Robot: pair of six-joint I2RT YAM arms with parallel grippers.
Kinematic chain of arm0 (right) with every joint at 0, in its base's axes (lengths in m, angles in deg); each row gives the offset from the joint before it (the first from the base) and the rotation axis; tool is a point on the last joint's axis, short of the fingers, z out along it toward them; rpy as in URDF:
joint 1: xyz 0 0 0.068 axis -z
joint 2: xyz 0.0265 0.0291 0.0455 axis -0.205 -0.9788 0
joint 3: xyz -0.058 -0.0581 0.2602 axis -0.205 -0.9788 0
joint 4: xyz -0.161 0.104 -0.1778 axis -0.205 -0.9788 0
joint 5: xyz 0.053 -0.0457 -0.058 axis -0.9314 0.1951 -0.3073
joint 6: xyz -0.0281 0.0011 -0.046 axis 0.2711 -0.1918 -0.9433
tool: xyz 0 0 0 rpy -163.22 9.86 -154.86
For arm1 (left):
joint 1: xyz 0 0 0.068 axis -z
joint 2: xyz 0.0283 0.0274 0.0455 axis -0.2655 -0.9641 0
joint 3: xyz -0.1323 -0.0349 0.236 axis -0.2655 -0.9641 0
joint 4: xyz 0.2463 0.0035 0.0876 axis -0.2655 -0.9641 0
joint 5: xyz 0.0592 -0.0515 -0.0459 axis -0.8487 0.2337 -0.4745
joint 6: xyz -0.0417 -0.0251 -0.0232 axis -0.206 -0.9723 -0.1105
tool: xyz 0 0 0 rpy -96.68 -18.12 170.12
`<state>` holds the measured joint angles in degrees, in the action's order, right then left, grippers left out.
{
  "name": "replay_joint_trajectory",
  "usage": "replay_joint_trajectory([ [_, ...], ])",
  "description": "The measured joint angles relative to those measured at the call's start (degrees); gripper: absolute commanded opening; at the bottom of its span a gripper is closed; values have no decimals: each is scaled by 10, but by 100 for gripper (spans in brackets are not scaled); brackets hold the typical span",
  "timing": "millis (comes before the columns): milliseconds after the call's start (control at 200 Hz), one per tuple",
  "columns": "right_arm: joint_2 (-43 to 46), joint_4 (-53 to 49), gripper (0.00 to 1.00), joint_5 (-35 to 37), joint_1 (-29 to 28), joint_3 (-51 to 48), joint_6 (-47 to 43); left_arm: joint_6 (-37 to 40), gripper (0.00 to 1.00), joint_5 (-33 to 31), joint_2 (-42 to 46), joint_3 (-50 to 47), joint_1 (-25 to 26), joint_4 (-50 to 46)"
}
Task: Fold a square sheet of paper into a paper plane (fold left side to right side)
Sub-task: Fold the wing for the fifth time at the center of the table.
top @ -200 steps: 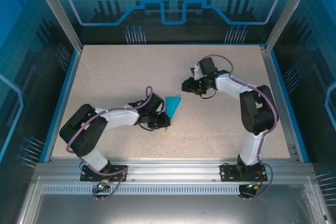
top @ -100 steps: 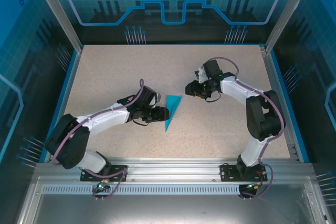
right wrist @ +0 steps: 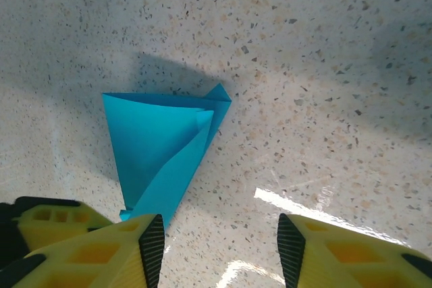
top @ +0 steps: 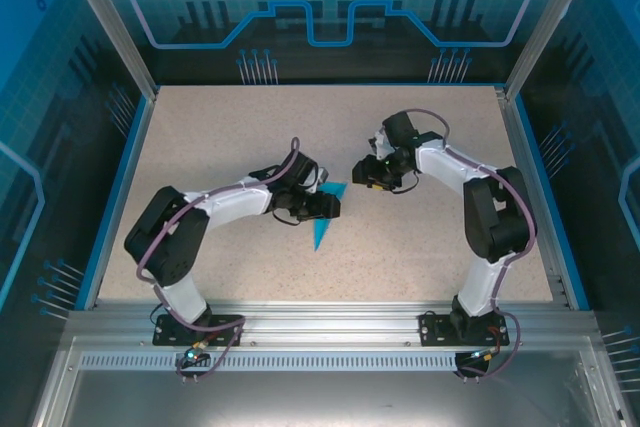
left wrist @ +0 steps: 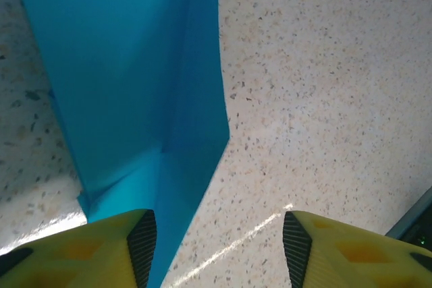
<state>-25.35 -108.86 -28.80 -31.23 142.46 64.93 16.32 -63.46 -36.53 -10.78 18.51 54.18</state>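
The cyan-blue sheet of paper (top: 322, 227) lies flat mid-table, folded into a slim pointed paper plane shape with its tip toward the near edge. My left gripper (top: 326, 206) hovers across its middle, reaching its right edge, open. In the left wrist view the paper (left wrist: 135, 79) runs under the left fingertip (left wrist: 142, 247), and bare table fills the gap of the left gripper (left wrist: 219, 247). My right gripper (top: 361, 173) is open just right of the paper's wide end. In the right wrist view the folded paper (right wrist: 158, 146) reaches the left fingertip (right wrist: 152, 247) of the right gripper (right wrist: 221, 247), which holds nothing.
The speckled table (top: 220, 137) is walled by blue rails (top: 118, 187) at left, right and back. An aluminium frame (top: 330, 322) runs along the near edge by the arm bases.
My left gripper has opened, letting go of the paper, and slid up and to the right along it. My right gripper has opened a little wider and shifted slightly. The paper stays in place.
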Motion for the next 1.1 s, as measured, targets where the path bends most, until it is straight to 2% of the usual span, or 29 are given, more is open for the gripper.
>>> replay_joint_trajectory([
  [250,-31,-9,52,0,-13,39,33,2,55,24,-50,6,12,17],
  [550,-96,-27,51,2,-31,92,57,4,56,31,-53,6,15,27],
  [645,-108,-31,48,2,-36,97,63,4,59,35,-53,4,15,35],
  [870,-120,-34,39,0,-39,100,72,4,66,35,24,-52,0,50],
  [985,-120,-32,38,-4,-39,100,76,3,61,37,69,-68,-31,59],
  [1101,-120,-28,37,-11,-39,99,78,-7,53,50,68,-69,-51,78],
])
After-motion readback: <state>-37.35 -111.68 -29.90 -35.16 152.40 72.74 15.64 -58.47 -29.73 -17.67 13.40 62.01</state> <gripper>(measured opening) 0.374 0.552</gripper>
